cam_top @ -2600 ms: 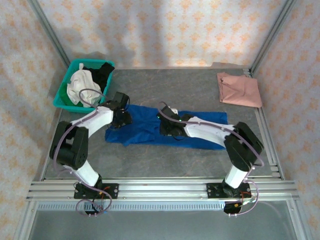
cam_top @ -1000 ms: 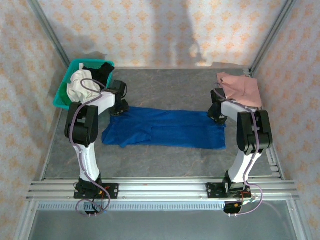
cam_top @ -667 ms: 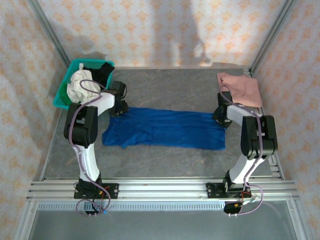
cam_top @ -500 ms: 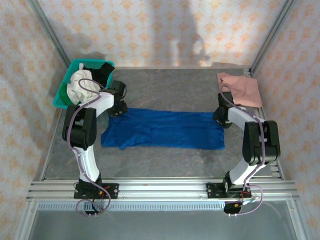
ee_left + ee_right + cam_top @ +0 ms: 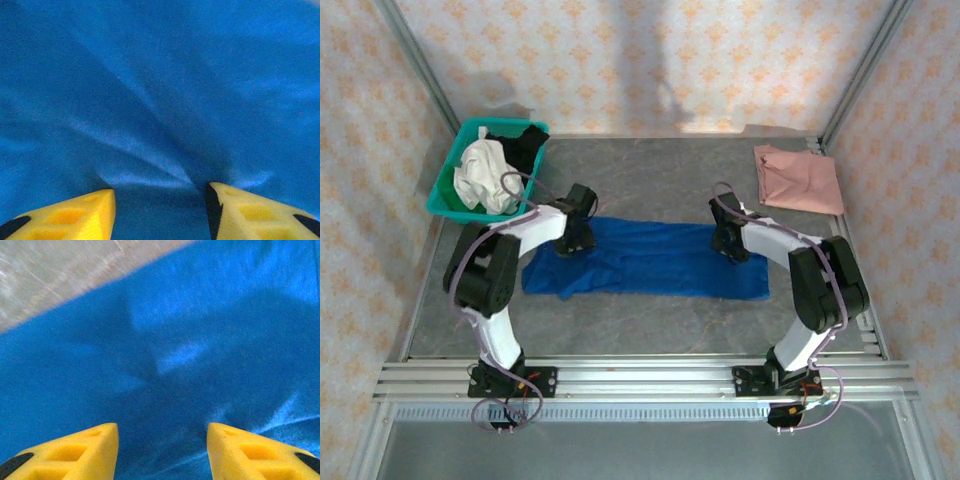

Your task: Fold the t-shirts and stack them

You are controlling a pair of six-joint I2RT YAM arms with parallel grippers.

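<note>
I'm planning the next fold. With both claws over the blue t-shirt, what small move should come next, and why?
Probably lower both claws and pinch the cloth. The left claw and right claw hang open over the flat blue t-shirt, near its far edge, gripping nothing.

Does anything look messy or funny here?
The blue t-shirt lies in a long strip mid-table, and its left end is ragged and wrinkled, not squared off. The pink t-shirt sits folded at the far right.
</note>
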